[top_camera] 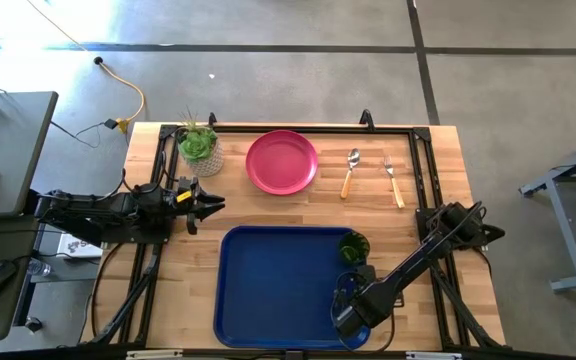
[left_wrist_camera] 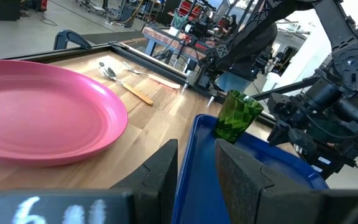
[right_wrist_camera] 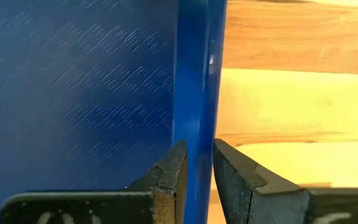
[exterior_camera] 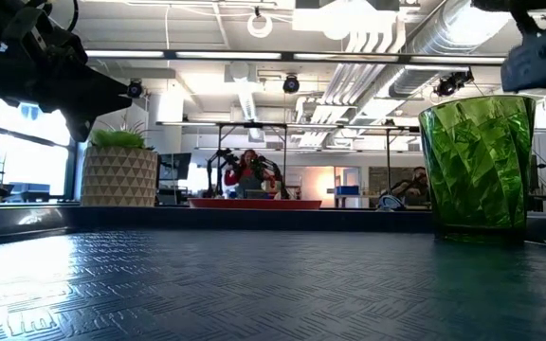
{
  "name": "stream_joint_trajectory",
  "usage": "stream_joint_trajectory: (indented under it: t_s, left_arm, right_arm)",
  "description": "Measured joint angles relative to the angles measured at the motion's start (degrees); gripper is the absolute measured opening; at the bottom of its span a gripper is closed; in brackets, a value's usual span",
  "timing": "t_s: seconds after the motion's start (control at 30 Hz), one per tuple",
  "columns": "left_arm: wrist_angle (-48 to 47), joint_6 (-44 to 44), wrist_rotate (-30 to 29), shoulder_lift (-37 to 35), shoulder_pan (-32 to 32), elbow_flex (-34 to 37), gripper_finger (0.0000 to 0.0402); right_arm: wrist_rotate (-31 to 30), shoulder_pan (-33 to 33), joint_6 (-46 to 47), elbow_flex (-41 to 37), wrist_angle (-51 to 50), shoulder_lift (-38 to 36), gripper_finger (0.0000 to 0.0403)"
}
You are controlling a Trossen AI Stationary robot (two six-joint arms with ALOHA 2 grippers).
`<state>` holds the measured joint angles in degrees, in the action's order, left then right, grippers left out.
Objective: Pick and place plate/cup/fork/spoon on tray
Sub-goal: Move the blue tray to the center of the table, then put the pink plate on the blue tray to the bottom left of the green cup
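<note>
**Cup on tray, three pieces on the bare wood**

Tableware is split between two places. The small dark green translucent cup (top_camera: pixel 353 245) stands upright inside the large rectangular dark blue plastic tray (top_camera: pixel 268 290), close to the tray's far right corner. The tray lies at the near edge of the pale wooden table (top_camera: pixel 438 170), about midway along it.

The round flat pink-red plate (top_camera: pixel 282 161) with its raised rim rests on the wood near the table's far edge, just beyond the tray. To its right, well apart from it, the small spoon (top_camera: pixel 351 171) with a silver oval bowl and slim orange-yellow handle lies beside the small fork (top_camera: pixel 393 180) with silver tines and a matching handle; the two do not touch. A green succulent in a pale patterned pot (top_camera: pixel 200 148) sits by the far left corner.

The right gripper (top_camera: pixel 348 318) is low at the tray's right rim. In the right wrist view its two dark fingers (right_wrist_camera: pixel 166 180) stand either side of the tray's right rim (right_wrist_camera: pixel 194 93), one inside and one outside, with a narrow gap; whether the pads press the rim cannot be told.

The left gripper (top_camera: pixel 211 206) hangs over the left part of the table, just off the tray's far left corner, its fingers (left_wrist_camera: pixel 160 171) slightly parted and empty.
</note>
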<state>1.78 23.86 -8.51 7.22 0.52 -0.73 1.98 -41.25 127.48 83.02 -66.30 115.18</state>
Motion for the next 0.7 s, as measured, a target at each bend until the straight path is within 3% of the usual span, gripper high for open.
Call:
stream_joint_trajectory:
  t_s: [0.4,0.7]
  left_arm:
    - [0.04,0.00,0.00,0.00,0.00,0.00,0.0099]
    - [5.72,2.95,0.76,-0.01,0.01,-0.62,0.0099]
  right_arm:
    - [-1.06,0.00,-0.02,9.64,-9.33,-0.04,0.0067]
    - [-10.51,0.00,-0.48,19.95,-11.03,-0.07,0.0067]
